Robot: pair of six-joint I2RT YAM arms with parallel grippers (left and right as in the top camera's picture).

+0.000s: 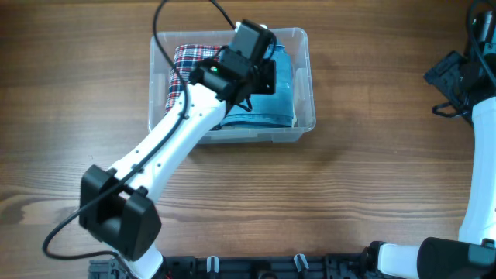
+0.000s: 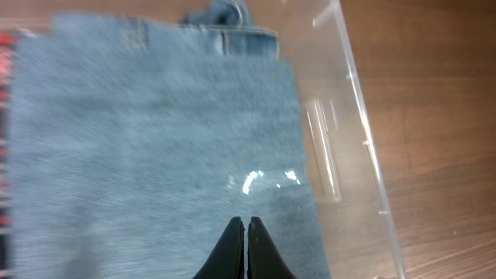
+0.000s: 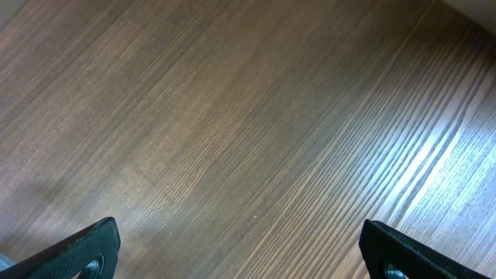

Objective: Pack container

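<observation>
Left tool (image 2: pixel 245 225) is shut, its two dark fingertips meeting tip to tip with nothing pinched between them. It hangs over the folded blue denim garment (image 2: pixel 155 139), near that garment's right edge; whether the tips touch the cloth cannot be told. The denim lies inside the clear rectangular plastic container (image 1: pixel 304 54) with rounded corners and a thick rim. This container sits on the brown wood-grain desk (image 1: pixel 349 201), at the far middle of the overhead view. In the left wrist view, its see-through side wall runs just beside the denim. A folded red, white and dark plaid garment (image 1: pixel 186 62) fills the container's left part, next to the denim. The white left arm reaches diagonally from the near edge of the desk into the container and covers much of its middle. Well apart, at the far right edge of the desk, the right tool (image 3: pixel 240 256) stands wide open, holding nothing, with only bare wood between its black fingers.
</observation>
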